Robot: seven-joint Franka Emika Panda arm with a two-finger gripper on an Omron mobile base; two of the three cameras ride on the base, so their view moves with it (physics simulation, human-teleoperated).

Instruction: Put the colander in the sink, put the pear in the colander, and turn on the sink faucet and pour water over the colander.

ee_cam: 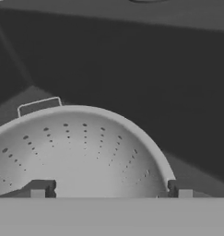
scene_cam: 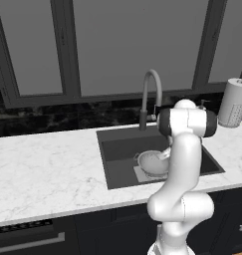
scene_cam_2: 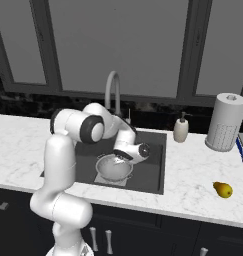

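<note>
The colander (scene_cam_2: 113, 169) rests upright on the bottom of the sink (scene_cam_2: 153, 165), over a pale square patch. My gripper (scene_cam_2: 123, 156) hangs low in the basin at the colander's right rim. In the hand view its fingertips (ee_cam: 39, 189) stand wide apart, the gripper (ee_cam: 111, 190) open, with the perforated colander (ee_cam: 81, 152) bowl just ahead and nothing between them. The pear (scene_cam_2: 222, 189) lies on the counter far to the right of the sink. At the back edge of the sink (scene_cam: 117, 144) rises the sink faucet (scene_cam: 151, 89), no water running. My arm partly hides the colander (scene_cam: 151, 163).
A cream soap dispenser (scene_cam_2: 181, 130) stands behind the sink's right corner. A paper towel roll (scene_cam_2: 224, 121) stands at the back right of the marble counter (scene_cam: 48, 169). Dark windows run along the back wall.
</note>
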